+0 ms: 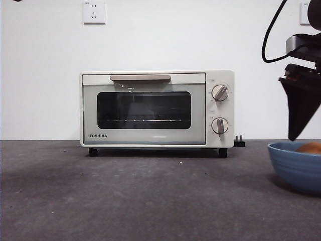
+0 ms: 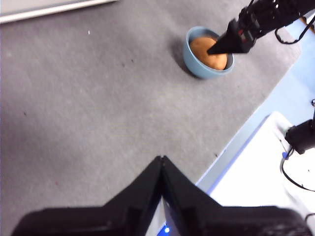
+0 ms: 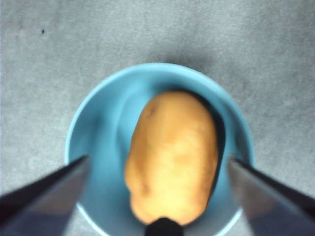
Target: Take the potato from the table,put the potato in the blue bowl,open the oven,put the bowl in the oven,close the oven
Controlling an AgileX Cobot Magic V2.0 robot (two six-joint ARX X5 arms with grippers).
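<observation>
The potato (image 3: 172, 157) lies in the blue bowl (image 3: 98, 147), right hand (image 3: 160, 172) spread wide above it, empty; left hand (image 2: 161, 164) pinched closed, waiting over the tabletop (image 1: 125, 201); oven (image 1: 156, 108) still closed

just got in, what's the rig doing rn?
The potato lies in the blue bowl, which stands on the table off to one side of the oven. The right pincer hangs just above the bowl, jaws open wide to either side of the potato and not gripping it. The left pincer waits shut over bare table, away from the bowl. The oven door is shut.
</observation>
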